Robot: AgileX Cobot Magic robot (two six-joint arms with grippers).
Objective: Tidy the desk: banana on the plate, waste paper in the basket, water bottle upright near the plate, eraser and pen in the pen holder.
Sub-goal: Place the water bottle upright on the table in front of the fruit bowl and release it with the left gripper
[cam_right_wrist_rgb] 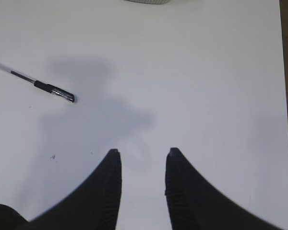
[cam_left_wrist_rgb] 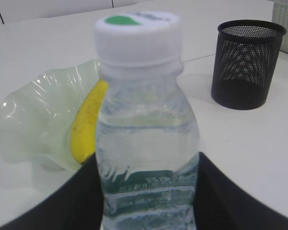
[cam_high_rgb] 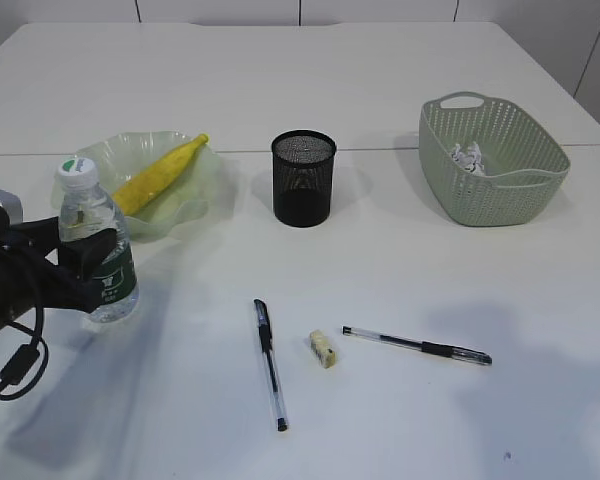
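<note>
Banana point(cam_high_rgb: 160, 172) on plate point(cam_high_rgb: 195, 205) at desk point(cam_high_rgb: 400, 420) left; pen holder point(cam_high_rgb: 303, 178) mid-desk; basket point(cam_high_rgb: 492, 160) right; pens point(cam_high_rgb: 270, 364) flanking eraser point(cam_high_rgb: 323, 349) toward front edge.

The water bottle point(cam_left_wrist_rgb: 148, 139) is seen upright at close range, filling the middle of the view; its white cap point(cam_left_wrist_rgb: 137, 33) carries a green mark. The lower label area is flanked on both sides by the dark fingers point(cam_left_wrist_rgb: 230, 201) of the left gripper point(cam_left_wrist_rgb: 149, 206), which are pressed against it. Behind the bottle, the banana point(cam_left_wrist_rgb: 86, 124) is lying in the plate point(cam_left_wrist_rgb: 33, 120). The pen holder point(cam_left_wrist_rgb: 247, 62) is standing on the desk point(cam_left_wrist_rgb: 259, 158), apart from the plate, toward the far right.
</note>
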